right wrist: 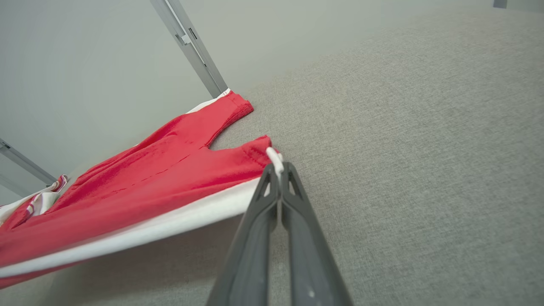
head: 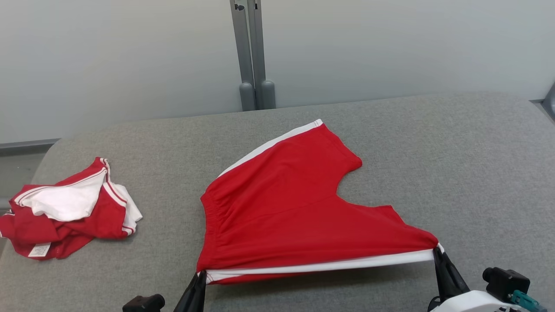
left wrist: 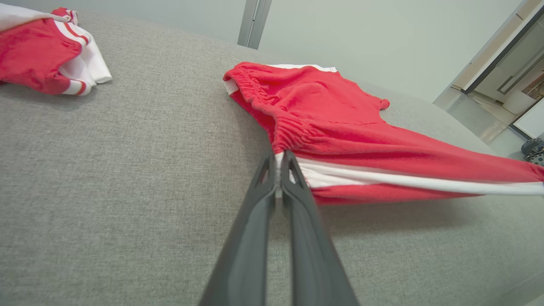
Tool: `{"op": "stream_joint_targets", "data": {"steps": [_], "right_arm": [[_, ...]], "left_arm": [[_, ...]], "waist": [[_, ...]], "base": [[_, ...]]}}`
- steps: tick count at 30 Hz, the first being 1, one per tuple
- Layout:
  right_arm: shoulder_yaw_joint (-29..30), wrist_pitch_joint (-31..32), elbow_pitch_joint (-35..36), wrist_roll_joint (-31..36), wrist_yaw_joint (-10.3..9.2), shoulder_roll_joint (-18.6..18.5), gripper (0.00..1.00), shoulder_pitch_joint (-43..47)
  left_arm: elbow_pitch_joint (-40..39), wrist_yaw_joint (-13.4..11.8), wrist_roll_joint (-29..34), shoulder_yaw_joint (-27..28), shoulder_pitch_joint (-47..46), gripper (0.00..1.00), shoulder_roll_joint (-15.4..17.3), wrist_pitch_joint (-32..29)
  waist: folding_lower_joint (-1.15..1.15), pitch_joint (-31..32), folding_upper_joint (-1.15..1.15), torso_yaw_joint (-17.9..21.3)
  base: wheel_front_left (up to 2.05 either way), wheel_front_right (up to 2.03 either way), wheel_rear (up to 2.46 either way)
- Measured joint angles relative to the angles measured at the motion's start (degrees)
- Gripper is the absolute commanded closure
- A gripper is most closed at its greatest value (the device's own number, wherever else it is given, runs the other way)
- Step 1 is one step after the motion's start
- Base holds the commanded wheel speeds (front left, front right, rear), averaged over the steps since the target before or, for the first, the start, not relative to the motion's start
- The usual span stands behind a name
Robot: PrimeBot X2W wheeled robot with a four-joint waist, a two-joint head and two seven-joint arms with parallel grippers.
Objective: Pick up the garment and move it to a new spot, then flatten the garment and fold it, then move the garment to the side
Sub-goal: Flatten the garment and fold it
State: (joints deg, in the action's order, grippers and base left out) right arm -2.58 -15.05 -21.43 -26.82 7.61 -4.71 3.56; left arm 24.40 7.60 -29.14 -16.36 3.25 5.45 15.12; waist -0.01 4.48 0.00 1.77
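Over the gray desk (head: pixel 433 151), my left gripper (head: pixel 201 274) and right gripper (head: pixel 435 252) each pinched a corner of the red shorts (head: pixel 282 203).

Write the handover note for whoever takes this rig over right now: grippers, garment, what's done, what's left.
Left gripper: shut on the waistband corner of the red shorts.
Right gripper: shut on the leg-hem corner of the same edge.
Shorts: the white-striped near edge is pulled taut between the two grippers and raised slightly; the rest lies spread on the grey surface. A crumpled red and white garment lies off to the robot's left, apart from both grippers.
Done: shorts grasped and largely spread out.
Left: lay them flat, fold, move aside.
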Motion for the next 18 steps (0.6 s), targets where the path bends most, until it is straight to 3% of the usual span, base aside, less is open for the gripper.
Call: {"op": "stream_joint_targets", "data": {"steps": [7, 18], "right_arm": [[0.54, 0.0, 1.07, 0.29, -0.01, -0.67, 1.0, -4.02], [-2.57, -0.01, -5.75, 3.33, -0.07, -2.65, 1.0, -22.34]], "left_arm": [[-1.45, -0.01, 0.0, -0.74, -1.07, 1.0, -0.19, 0.0], [-1.31, -0.03, -0.18, -1.0, -11.93, 1.0, -1.6, 0.01]], "waist": [[0.0, -1.46, 0.0, -0.64], [0.0, -7.6, 0.0, -2.09]], "base": [[0.0, 0.0, 0.0], [0.0, 0.0, 0.0]]}}
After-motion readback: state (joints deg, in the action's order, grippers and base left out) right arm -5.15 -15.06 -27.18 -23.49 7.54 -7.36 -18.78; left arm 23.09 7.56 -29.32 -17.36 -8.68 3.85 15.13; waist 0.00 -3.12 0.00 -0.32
